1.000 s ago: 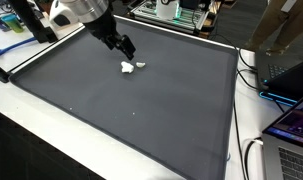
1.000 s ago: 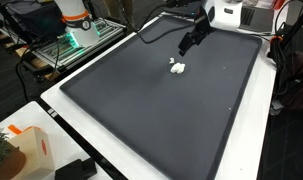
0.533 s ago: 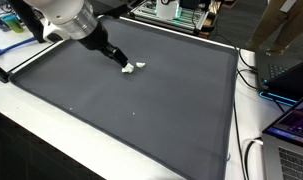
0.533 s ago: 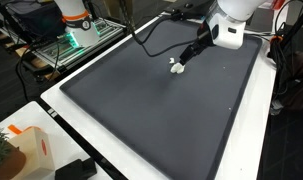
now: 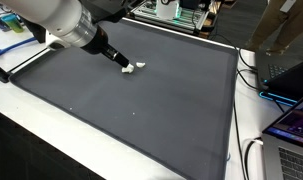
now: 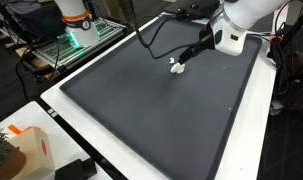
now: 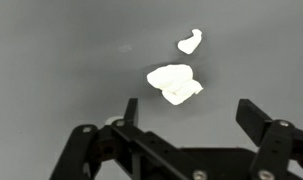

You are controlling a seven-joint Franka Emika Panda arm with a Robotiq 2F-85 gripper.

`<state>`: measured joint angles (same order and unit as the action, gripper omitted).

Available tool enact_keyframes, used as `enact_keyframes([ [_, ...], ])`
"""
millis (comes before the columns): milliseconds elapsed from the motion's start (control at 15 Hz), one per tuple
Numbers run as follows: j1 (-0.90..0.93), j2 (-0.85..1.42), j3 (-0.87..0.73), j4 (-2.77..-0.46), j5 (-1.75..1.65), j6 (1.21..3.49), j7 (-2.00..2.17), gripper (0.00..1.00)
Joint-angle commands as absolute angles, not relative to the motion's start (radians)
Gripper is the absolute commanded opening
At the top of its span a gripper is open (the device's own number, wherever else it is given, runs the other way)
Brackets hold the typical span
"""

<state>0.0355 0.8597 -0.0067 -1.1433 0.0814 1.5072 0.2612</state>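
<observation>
Lowered since a second ago, your pincer point(image 7: 188, 108) stands wide, gripping nothing; white lump point(image 7: 174, 83) lies just ahead, roughly midway between its fingers, smaller scrap point(image 7: 190, 42) just beyond.

The white counter point(image 5: 26, 118) carries a dark grey mat point(image 5: 141, 110). On the mat lie a big lump point(image 7: 174, 84) and a small lump point(image 7: 190, 42), both white, near each other.
</observation>
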Motion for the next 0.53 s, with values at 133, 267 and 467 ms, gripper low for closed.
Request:
enact_keyframes([
  [133,0.033,0.958,-0.007,-1.011,0.102,1.427,0.28,1.0],
  [267,0.032,0.98,-0.007,-0.988,0.103,1.414,0.279,1.0],
  [467,0.03,1.011,-0.005,-0.955,0.106,1.407,0.275,1.0],
])
